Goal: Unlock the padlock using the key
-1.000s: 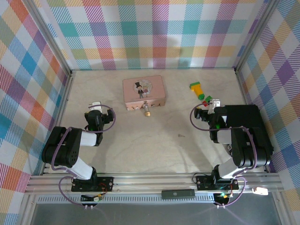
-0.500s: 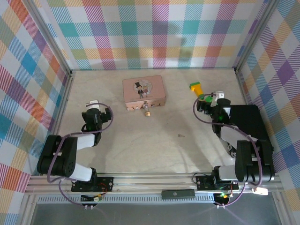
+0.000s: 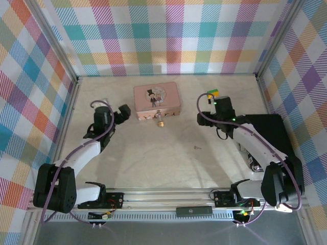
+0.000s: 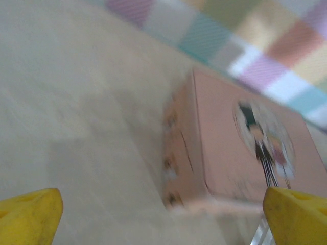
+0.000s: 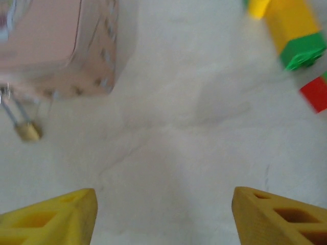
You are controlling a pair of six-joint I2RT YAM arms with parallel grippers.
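- The left arm reaches forward over the table with its wrist turned right; the left gripper faces the pink tin, its fingers wide apart and empty
- The right arm stretches forward and leftward; the right gripper hovers high over bare table, its fingers apart with nothing between them
- The padlock lies against the tin's near side
- The key lies on bare table, well apart from the padlock
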